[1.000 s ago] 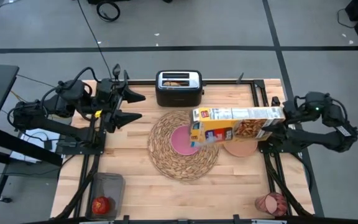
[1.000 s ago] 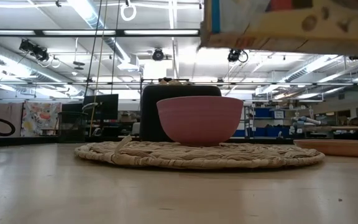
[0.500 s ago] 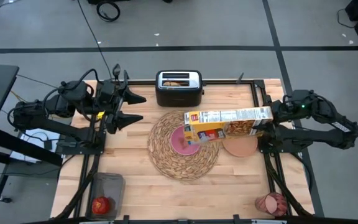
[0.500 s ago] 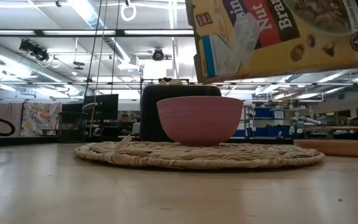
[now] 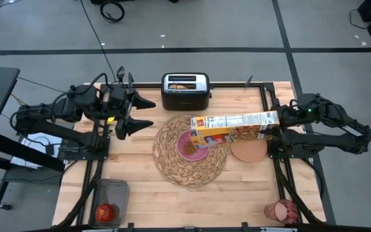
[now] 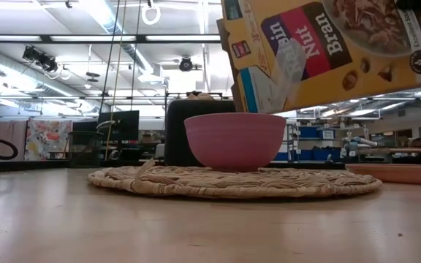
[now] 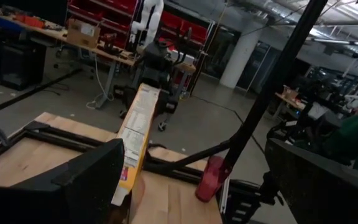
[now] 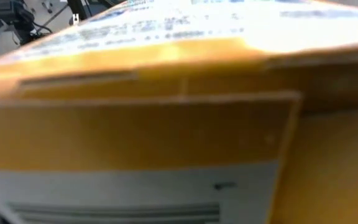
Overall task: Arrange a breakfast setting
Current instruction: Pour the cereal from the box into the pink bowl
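A small pink bowl (image 5: 190,147) (image 6: 234,140) stands on the round woven placemat (image 5: 190,166) (image 6: 232,183); brown bits show inside it. Above it hangs the yellow cereal box (image 5: 234,126) (image 6: 335,44), lengthwise across the table, with its left end over the bowl. My right gripper (image 5: 279,118) is shut on the box's right end. The salmon-brown plate (image 5: 248,151) lies right of the mat, partly under the box. The apple (image 5: 106,211) sits in a mesh basket near left. The pink tumbler (image 5: 282,211) lies near right. My left gripper (image 5: 145,113) waits open at the far left. The spoon is out of view. My right gripper holds the cereal box by its right end (image 5: 272,121), coming from the table's right and slanting down, along the box's length. The box (image 8: 166,124) fills the wrist view and hides the fingers. It is lifted clear and tipped, its left end (image 6: 240,66) lowest, just above the bowl.
A black toaster (image 5: 185,91) (image 6: 196,124) stands at the far edge behind the mat. Black frame rails run along the table's left and right sides. Bare wood lies in front of the mat.
My right gripper has rolled and tipped the cereal box and carried it a little toward the table's left. The box's front face has turned toward the near edge, and its left end has sunk toward the bowl. Brown bits now show in the bowl.
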Robot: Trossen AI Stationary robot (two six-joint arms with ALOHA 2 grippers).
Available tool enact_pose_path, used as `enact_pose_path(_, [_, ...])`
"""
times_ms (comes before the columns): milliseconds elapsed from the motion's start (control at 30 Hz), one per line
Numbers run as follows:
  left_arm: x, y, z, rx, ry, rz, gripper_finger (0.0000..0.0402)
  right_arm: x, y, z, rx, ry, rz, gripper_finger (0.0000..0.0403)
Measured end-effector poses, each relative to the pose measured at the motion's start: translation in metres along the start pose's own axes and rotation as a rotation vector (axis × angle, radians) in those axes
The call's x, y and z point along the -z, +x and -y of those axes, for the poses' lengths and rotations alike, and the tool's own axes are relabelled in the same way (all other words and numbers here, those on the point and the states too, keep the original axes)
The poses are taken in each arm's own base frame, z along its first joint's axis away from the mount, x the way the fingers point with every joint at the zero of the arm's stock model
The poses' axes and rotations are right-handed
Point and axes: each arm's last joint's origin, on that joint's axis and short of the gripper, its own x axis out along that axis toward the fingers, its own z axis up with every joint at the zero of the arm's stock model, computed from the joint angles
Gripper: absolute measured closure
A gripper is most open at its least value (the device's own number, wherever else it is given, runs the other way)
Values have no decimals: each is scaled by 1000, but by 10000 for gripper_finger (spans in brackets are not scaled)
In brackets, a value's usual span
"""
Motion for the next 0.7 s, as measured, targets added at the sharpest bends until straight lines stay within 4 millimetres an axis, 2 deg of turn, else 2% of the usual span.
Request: enact_pose_path(700, [-2,-1,1,6,0,20,8,0,4,0,-39,-45,-34,151])
